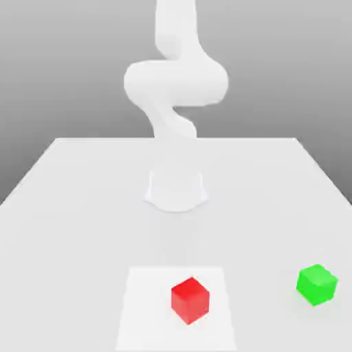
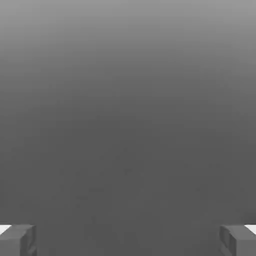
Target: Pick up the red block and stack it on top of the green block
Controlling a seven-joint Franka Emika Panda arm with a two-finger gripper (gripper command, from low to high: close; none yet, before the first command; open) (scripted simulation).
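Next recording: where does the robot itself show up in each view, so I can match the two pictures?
Exterior view: the arm rises from the table, behind the red block.
Hand view: the gripper is open, its fingers far apart with plain grey between them.
Shared landmark: probably the grey backdrop, seen past the fingers; I cannot confirm it.

The red block [image 1: 190, 300] is a plain, saturated red, its top face darker than its sides. The green block [image 1: 317, 284] is bright green — unpatterned too. The arm [image 1: 175, 89] is white, and the surface [image 1: 69, 206] a pale grey-white, with a slightly lighter rectangle [image 1: 148, 309] under the red block. The pincer [image 2: 128, 240] fingertips [image 2: 17, 240] look grey, perhaps white-edged — against a dark grey gradient.
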